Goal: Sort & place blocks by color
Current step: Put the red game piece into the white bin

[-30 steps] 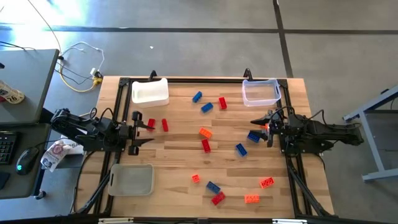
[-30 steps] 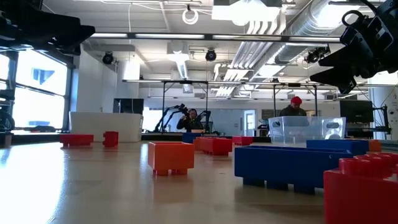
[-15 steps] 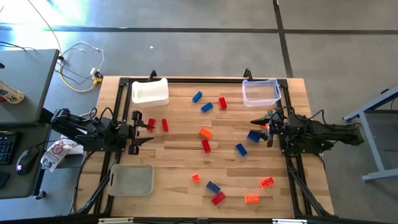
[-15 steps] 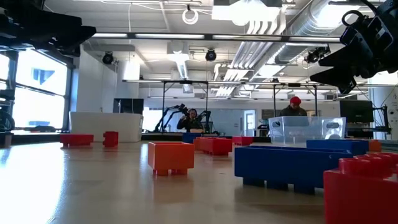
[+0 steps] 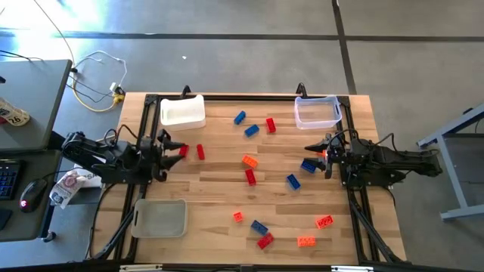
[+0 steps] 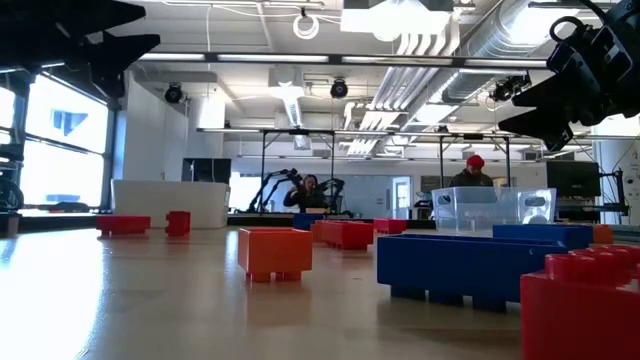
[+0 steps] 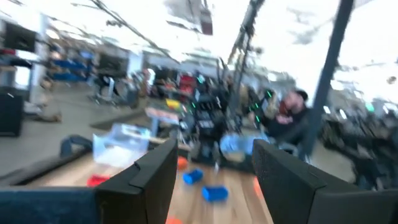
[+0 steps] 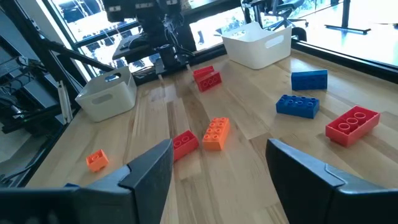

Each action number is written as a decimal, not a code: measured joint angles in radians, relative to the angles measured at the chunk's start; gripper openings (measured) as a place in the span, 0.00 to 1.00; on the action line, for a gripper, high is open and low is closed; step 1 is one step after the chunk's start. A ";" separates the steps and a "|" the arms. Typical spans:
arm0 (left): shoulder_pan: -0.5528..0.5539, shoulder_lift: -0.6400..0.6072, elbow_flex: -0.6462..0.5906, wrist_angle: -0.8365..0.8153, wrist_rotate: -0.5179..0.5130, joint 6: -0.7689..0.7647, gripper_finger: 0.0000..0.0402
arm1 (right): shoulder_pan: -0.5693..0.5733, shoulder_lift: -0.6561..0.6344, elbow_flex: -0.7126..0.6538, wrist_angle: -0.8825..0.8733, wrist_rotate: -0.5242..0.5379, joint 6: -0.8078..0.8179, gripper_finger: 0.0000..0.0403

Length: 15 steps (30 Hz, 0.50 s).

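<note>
High view: both arms' fingers apart & empty, blocks (image 5: 250,161) scattered on table (image 5: 219,189) btwn them.

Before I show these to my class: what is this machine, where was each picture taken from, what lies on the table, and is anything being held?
It is a robot with two dark arms at a wooden table. One picture looks straight down, one looks level across the tabletop, and two come from cameras on the wrists. Red, blue and orange blocks lie scattered, with three trays near the edges. The left end effector hangs by two red blocks, the right end effector over a blue one. Both are open and hold nothing.
</note>
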 joint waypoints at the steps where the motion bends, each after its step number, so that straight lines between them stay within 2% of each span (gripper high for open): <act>1: 0.000 0.000 0.004 0.012 -0.024 0.009 0.49 | 0.000 0.000 0.000 0.000 0.000 0.000 0.60; 5: 0.000 0.001 0.067 -0.020 -0.176 0.051 0.49 | 0.000 0.000 0.000 0.000 0.000 0.000 0.60; 9: 0.000 0.038 0.163 -0.199 -0.350 0.054 0.49 | 0.000 0.000 0.000 0.000 0.000 0.000 0.60; 12: 0.000 0.094 0.245 -0.378 -0.440 -0.058 0.49 | 0.000 0.000 0.000 0.000 0.000 0.000 0.60; 15: 0.000 0.165 0.319 -0.515 -0.480 -0.173 0.49 | 0.000 0.000 0.000 0.000 0.000 0.000 0.60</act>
